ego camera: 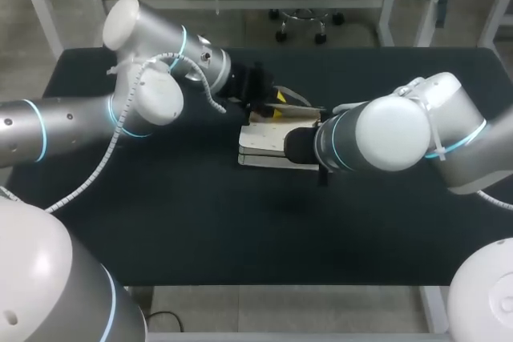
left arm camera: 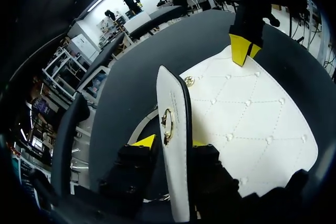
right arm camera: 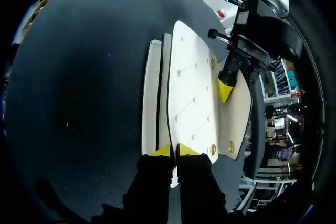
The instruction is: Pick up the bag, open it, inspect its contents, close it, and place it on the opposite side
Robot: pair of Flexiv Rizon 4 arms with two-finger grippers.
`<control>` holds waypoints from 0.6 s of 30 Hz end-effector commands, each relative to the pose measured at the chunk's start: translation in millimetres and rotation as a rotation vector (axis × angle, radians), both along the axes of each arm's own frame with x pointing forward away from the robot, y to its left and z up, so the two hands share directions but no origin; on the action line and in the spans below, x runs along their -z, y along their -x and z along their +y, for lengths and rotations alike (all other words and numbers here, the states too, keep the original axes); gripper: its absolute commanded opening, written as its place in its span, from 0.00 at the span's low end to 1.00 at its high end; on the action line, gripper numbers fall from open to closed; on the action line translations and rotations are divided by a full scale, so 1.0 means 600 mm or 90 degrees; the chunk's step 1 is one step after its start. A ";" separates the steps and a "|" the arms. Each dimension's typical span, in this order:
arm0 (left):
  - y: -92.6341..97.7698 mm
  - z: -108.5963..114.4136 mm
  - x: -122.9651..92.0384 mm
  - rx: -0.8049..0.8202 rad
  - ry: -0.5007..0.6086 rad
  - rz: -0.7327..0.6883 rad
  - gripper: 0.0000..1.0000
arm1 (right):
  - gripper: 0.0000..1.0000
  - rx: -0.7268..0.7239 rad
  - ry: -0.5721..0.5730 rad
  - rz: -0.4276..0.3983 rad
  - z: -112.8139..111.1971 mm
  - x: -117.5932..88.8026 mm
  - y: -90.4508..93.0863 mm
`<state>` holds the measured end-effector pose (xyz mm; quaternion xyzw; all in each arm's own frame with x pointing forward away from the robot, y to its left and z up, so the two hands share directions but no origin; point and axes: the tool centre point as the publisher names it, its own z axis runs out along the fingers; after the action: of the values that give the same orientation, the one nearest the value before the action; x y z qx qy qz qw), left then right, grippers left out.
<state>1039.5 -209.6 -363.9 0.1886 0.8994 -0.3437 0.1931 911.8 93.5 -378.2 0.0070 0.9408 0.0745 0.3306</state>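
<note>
A white quilted bag [ego camera: 260, 148] lies flat in the middle of the black table. Its flap [left arm camera: 173, 145], with a gold ring clasp [left arm camera: 167, 124], stands edge-on between the fingers of my left gripper [left arm camera: 172, 142]. Both yellow tips press against it. In the head view the left gripper [ego camera: 272, 102] is at the bag's far edge. My right gripper [right arm camera: 175, 151] is shut on the thin edge of the bag's top panel [right arm camera: 191, 93], at the side opposite the flap [right arm camera: 237, 111]. My right arm's wrist [ego camera: 304, 146] hides those fingers from above.
The black table [ego camera: 160, 222] is bare all around the bag. Both arms meet over the table's middle, with the left arm's cable [ego camera: 112, 150] hanging beside it.
</note>
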 end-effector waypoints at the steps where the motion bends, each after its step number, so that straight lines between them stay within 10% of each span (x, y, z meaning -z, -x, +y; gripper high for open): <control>1: -0.003 -0.002 0.001 -0.004 -0.006 0.006 0.22 | 0.00 0.030 -0.016 -0.245 -0.006 0.008 0.006; 7: -0.005 -0.001 0.004 -0.012 -0.011 0.013 0.00 | 0.00 0.030 -0.016 -0.245 -0.006 0.008 0.006; 18: -0.006 0.001 0.002 -0.014 0.006 0.021 0.00 | 0.00 0.031 -0.016 -0.244 -0.006 0.007 0.006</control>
<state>1042.4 -209.7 -362.9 0.1704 0.9051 -0.3439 0.1828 911.7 93.5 -378.3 0.0072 0.9408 0.0746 0.3305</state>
